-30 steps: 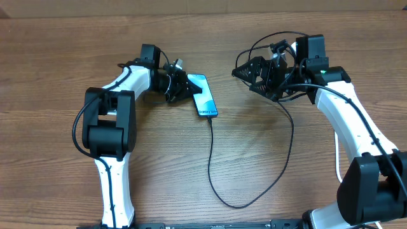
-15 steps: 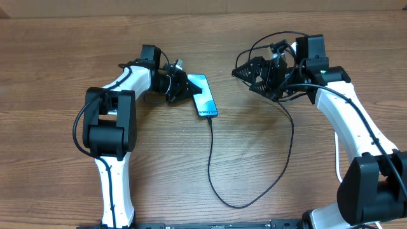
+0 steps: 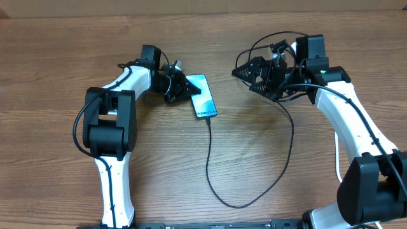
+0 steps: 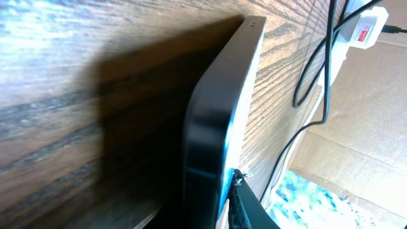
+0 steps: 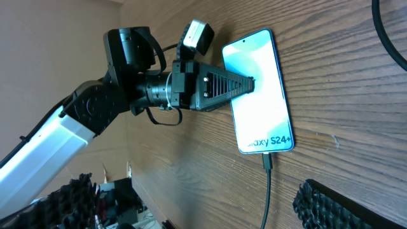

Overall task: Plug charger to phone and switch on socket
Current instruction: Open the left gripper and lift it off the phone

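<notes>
The phone (image 3: 201, 95) lies screen up on the wooden table, left of centre, its "Galaxy S24" end nearest me. My left gripper (image 3: 182, 86) is shut on its left edge. One of its fingers (image 5: 222, 84) lies over the lit screen of the phone (image 5: 257, 89), and the left wrist view shows that phone edge (image 4: 213, 121) between the jaws of the left gripper (image 4: 210, 205). The charger (image 3: 213, 172) has its tip (image 5: 267, 161) in the phone's near end; the cable loops toward my right gripper (image 3: 249, 74), which is open and holds nothing. The socket (image 4: 365, 28) shows only at the left wrist view's far corner.
The black cable (image 3: 289, 143) curves across the table's middle and rises under the right arm. Cardboard (image 4: 375, 127) stands beyond the table's far edge. My right gripper (image 5: 210, 213) hovers over bare wood beside the phone.
The phone's near end and the cable below it have shifted slightly left. Neither arm has visibly moved.
</notes>
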